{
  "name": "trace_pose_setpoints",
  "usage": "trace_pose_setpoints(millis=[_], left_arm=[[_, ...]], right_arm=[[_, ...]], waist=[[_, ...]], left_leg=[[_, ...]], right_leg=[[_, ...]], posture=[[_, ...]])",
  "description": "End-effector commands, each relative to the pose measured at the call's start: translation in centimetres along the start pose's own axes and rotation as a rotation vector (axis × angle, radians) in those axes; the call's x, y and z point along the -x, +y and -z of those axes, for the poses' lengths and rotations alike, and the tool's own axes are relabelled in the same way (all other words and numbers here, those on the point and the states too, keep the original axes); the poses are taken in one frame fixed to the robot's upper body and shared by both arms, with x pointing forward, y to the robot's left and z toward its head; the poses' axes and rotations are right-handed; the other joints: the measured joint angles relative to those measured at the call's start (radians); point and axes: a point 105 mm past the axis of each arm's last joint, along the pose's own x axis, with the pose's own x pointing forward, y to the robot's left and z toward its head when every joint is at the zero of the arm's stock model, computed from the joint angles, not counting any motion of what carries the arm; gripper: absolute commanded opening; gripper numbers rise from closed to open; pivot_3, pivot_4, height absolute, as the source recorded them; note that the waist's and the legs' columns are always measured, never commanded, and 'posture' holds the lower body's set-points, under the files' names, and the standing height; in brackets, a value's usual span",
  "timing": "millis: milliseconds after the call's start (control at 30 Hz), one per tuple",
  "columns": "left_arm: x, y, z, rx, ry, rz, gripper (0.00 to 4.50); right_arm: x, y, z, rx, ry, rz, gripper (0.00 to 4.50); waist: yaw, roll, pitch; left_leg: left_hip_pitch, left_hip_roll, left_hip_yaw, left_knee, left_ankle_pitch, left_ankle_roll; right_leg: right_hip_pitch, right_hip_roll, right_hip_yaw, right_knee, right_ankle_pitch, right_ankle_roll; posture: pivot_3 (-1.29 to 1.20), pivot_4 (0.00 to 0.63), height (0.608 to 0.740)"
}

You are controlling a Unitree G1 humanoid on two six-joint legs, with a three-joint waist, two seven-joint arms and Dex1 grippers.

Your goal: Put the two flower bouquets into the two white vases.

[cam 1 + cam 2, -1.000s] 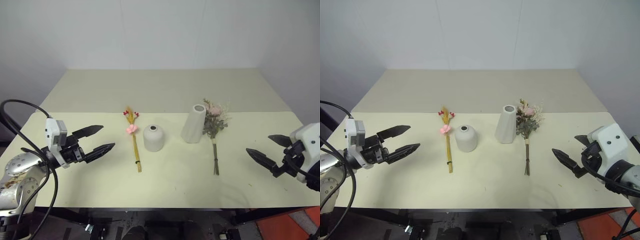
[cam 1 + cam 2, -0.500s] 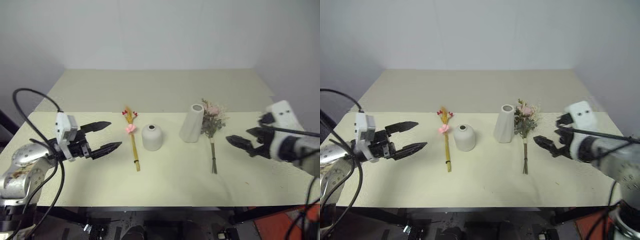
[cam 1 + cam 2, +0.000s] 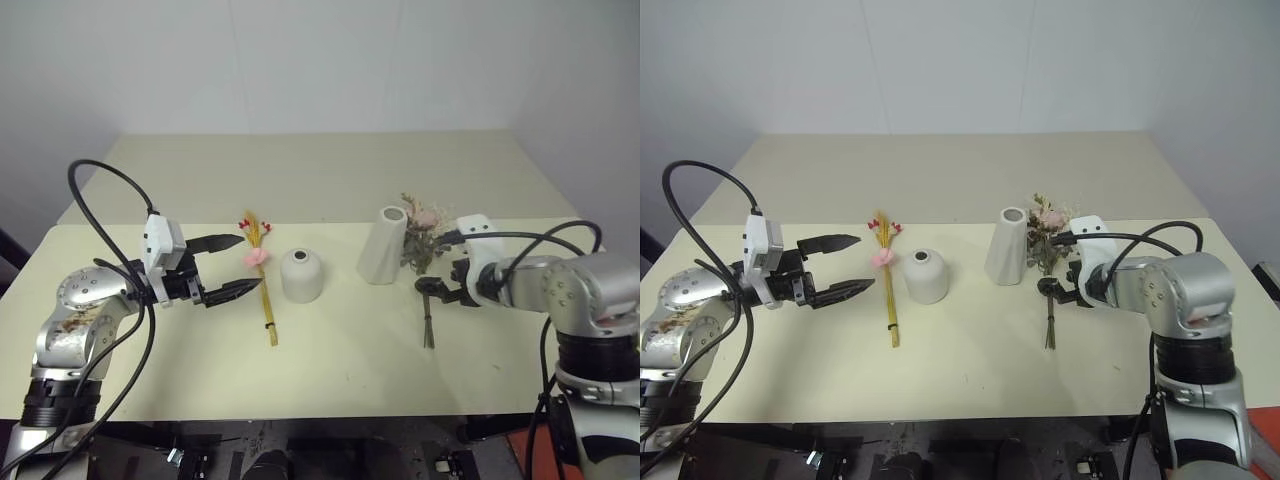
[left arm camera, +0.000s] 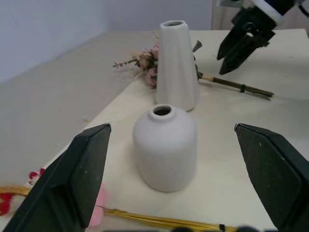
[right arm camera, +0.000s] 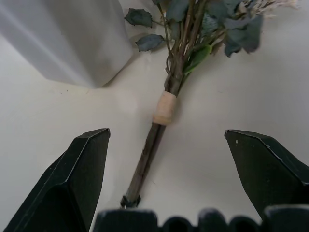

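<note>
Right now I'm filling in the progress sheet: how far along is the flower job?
Nothing is placed yet: the tall vase and short vase stand empty. The right gripper, open, hangs over the rose bouquet stems; the left gripper, open, is beside the yellow bundle. Both pickups and insertions remain.

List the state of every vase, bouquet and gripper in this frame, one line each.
tall vase: upright, empty.
short vase: upright, empty.
rose bouquet: lying flat beside the tall vase.
yellow-stalked bundle: lying flat on the table.
left gripper: open, holding nothing.
right gripper: open, straddling the rose bouquet's stems.
</note>
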Motion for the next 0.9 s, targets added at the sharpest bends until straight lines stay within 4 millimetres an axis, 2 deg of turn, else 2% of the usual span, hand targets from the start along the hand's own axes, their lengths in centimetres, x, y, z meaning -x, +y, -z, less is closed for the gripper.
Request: trace_pose_setpoints(millis=[33, 133, 233, 400, 567, 633, 733, 767, 833, 900], left_arm=[[-0.2, -0.4, -0.9, -0.051, -0.021, 0.009, 4.47], [-0.1, -0.5, -0.8, -0.049, -0.021, 0.003, 4.47], [0.1, -0.8, -0.7, -0.045, -0.019, -0.006, 4.5], [0.3, -1.3, -0.5, -0.037, -0.012, -0.022, 4.5], [0.6, -1.5, -0.4, -0.033, -0.007, -0.037, 4.5], [0.7, -1.6, -0.3, -0.031, -0.005, -0.04, 4.5], [0.9, -1.7, -0.2, -0.029, -0.003, -0.045, 4.5], [0.9, -1.7, -0.2, -0.029, -0.003, -0.045, 4.5], [0.9, -1.6, -0.3, -0.029, -0.005, -0.048, 4.5], [0.8, -1.4, -0.4, -0.029, -0.009, -0.047, 4.5]], right_arm=[[-0.5, 0.1, -1.2, -0.003, -0.017, -0.011, 4.47], [-1.5, 0.4, -1.3, 0.007, 0.005, -0.023, 4.47], [-2.7, -0.1, -1.5, -0.009, 0.001, -0.007, 3.88], [-4.2, -1.1, -1.7, -0.007, 0.022, 0.02, 2.14], [-4.4, -1.9, -1.9, -0.02, 0.026, 0.048, 0.34], [-4.3, -2.5, -1.8, -0.037, 0.025, 0.086, 0.21], [-3.5, -4.1, -2.7, -0.086, -0.044, 0.196, 0.21], [-2.7, -4.8, -4.0, -0.104, -0.139, 0.264, 0.21], [-0.1, -6.0, -6.8, -0.098, -0.369, 0.42, 0.21], [4.2, -6.2, -9.8, -0.023, -0.712, 0.575, 0.21]], waist=[[0.0, 0.0, 0.0], [0.0, 0.0, 0.0], [-0.002, 0.0, 0.0], [-0.005, 0.0, 0.0], [-0.005, 0.0, 0.0], [-0.006, 0.0, 0.0], [-0.006, 0.0, 0.0], [-0.006, 0.0, 0.0], [-0.002, 0.0, 0.0], [0.0, 0.001, 0.0]], left_leg=[[0.0, 0.0, 0.0, 0.0, 0.0, 0.0], [0.0, 0.0, 0.0, 0.0, 0.0, 0.0], [0.0, 0.0, 0.0, 0.0, 0.0, 0.0], [0.0, 0.0, 0.0, 0.0, 0.0, 0.0], [0.001, 0.0, 0.0, 0.0, 0.0, 0.0], [0.001, 0.0, 0.0, 0.0, 0.0, 0.0], [0.001, 0.0, 0.0, 0.0, 0.0, 0.0], [0.001, 0.0, 0.0, 0.0, 0.0, 0.0], [0.0, 0.0, 0.0, 0.0, 0.0, 0.0], [-0.001, 0.0, 0.001, 0.0, 0.0, -0.001]], right_leg=[[0.0, 0.0, 0.0, 0.0, 0.0, 0.0], [0.0, 0.0, 0.0, 0.0, 0.0, 0.0], [0.0, 0.0, 0.0, 0.0, 0.0, 0.0], [0.0, 0.0, 0.0, 0.001, 0.0, 0.0], [0.0, 0.001, 0.001, 0.002, 0.001, 0.0], [0.0, 0.001, 0.001, 0.002, 0.001, 0.0], [0.0, 0.001, 0.001, 0.002, 0.001, -0.001], [-0.001, 0.001, 0.001, 0.002, 0.001, -0.001], [-0.001, 0.001, 0.001, 0.002, 0.001, -0.001], [-0.004, 0.0, 0.001, 0.003, 0.001, -0.001]], posture=[[0.0, 0.15, 0.74], [0.0, 0.15, 0.74], [0.0, 0.15, 0.74], [0.0, 0.15, 0.74], [0.0, 0.15, 0.74], [0.0, 0.15, 0.74], [0.0, 0.15, 0.74], [0.0, 0.15, 0.74], [0.0, 0.15, 0.74], [0.0, 0.15, 0.74]])
